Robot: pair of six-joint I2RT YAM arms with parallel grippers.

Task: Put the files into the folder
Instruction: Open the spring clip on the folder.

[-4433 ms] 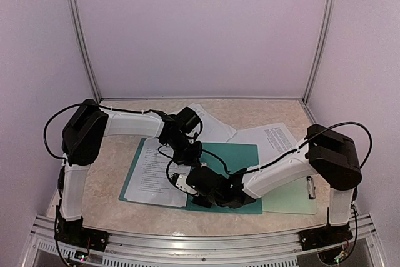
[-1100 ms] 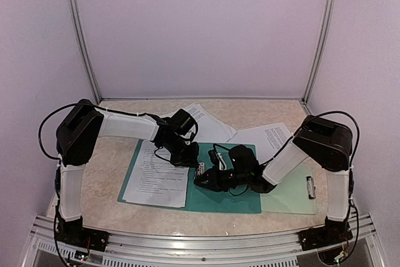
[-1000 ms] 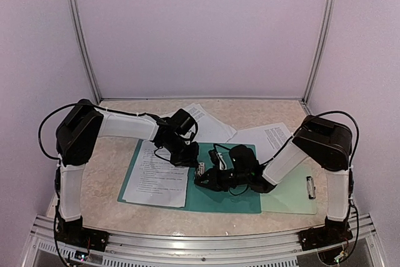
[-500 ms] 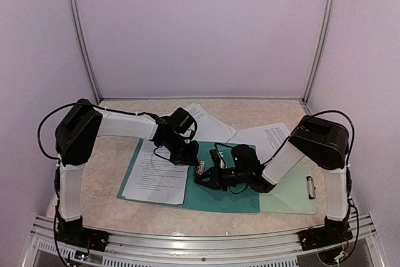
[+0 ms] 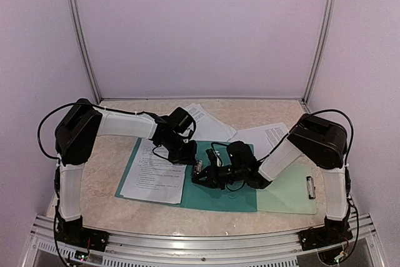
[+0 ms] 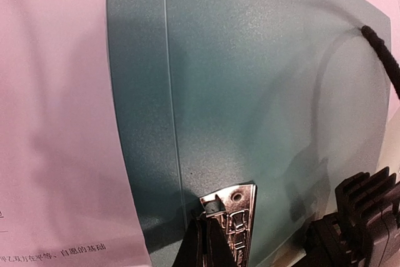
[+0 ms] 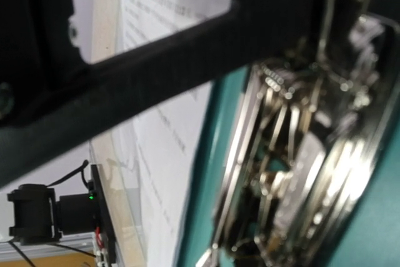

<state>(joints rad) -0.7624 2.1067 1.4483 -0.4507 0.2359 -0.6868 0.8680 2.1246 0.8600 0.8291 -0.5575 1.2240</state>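
The teal folder (image 5: pixel 231 195) lies open on the table, and one printed sheet of the files (image 5: pixel 153 170) covers its left half. A metal clip (image 5: pixel 199 168) sits near the folder's spine. My left gripper (image 5: pixel 186 156) is shut, and in the left wrist view its tips (image 6: pixel 209 237) press against the end of the clip (image 6: pixel 234 214) on the folder (image 6: pixel 250 92). My right gripper (image 5: pixel 202 174) reaches in from the right, shut, at the same clip (image 7: pixel 300 154). Its own fingertips are blurred, so I cannot tell whether it grips the clip.
Two more printed sheets (image 5: pixel 209 126) (image 5: pixel 269 137) lie behind the folder. A pale mint clipboard (image 5: pixel 290 195) with a metal clip (image 5: pixel 310 187) lies under the folder's right edge. Walls close in the table on three sides.
My right gripper has closed at the metal clip. Both grippers, the folder and the sheet on it have shifted slightly to the left.
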